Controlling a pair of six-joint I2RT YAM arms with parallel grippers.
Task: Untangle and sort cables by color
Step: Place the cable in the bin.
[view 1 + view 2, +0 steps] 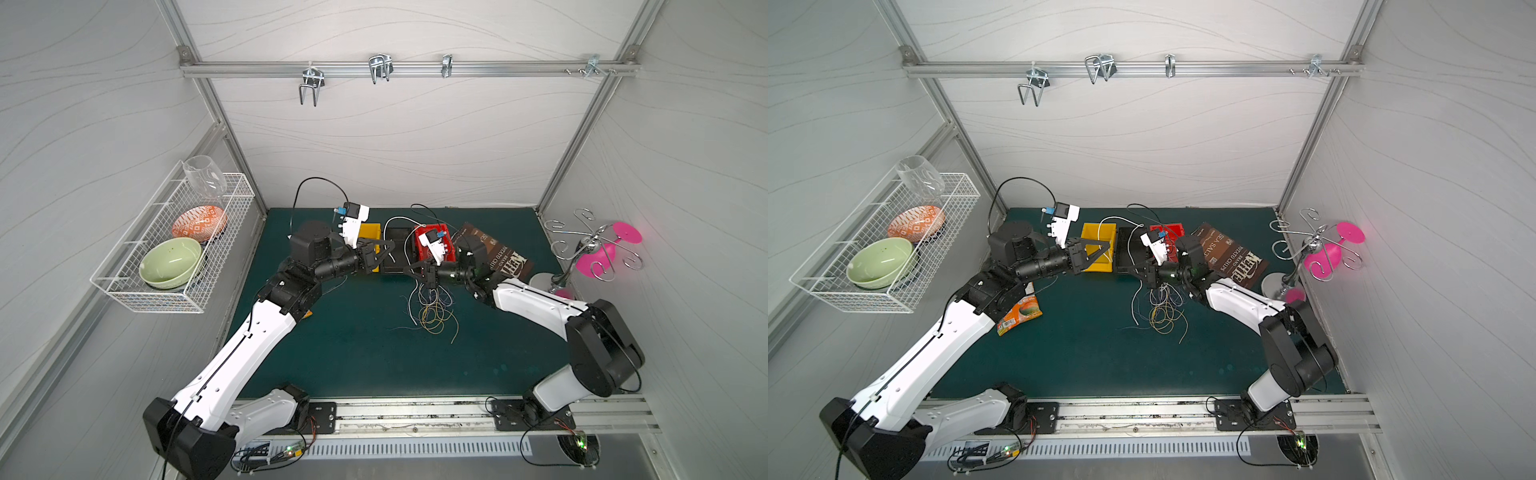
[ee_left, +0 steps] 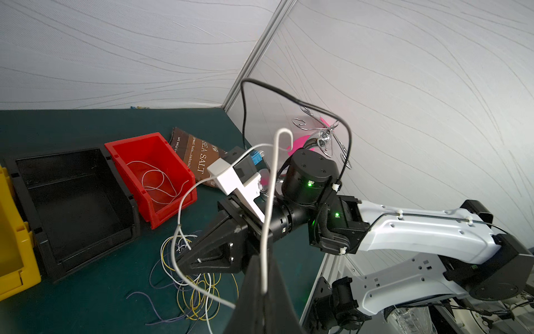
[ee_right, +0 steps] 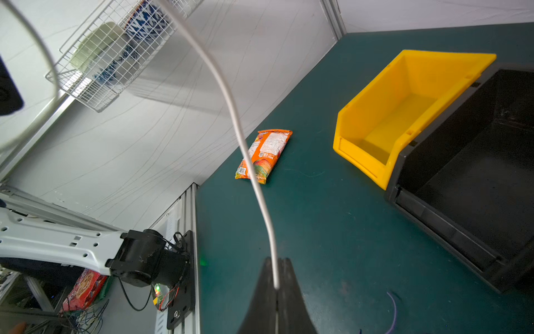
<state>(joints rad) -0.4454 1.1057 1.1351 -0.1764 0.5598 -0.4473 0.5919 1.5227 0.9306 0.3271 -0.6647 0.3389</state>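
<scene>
in both top views the left claw (image 1: 388,245) and the right claw (image 1: 411,272) point at each other, tips near together. each is clamped on the same thin white flexible cable (image 1: 400,219), which arches between them, bulging away from both toward the back wall. under the right claw the cable's tail seems to drop into the loose tangle of white, yellow-olive and dark wire strands (image 1: 1163,311) on the dark green mat (image 1: 1084,357). both forearms reach in low, wrists bent inward.

left wrist view: the cable rises straight out from the left claw's (image 2: 261,292) pinched tips, loops over and falls back by the right claw (image 2: 180,264). the open red plastic bin (image 2: 153,179), with white strands inside, sits just beyond the right claw, so the right arm is nearer it.

right wrist view: the right claw (image 3: 276,289) is closed on the cable, whose long axis runs straight ahead of the tips. the likely next move is to pull the tail free of the tangle and carry it to the bin.
</scene>
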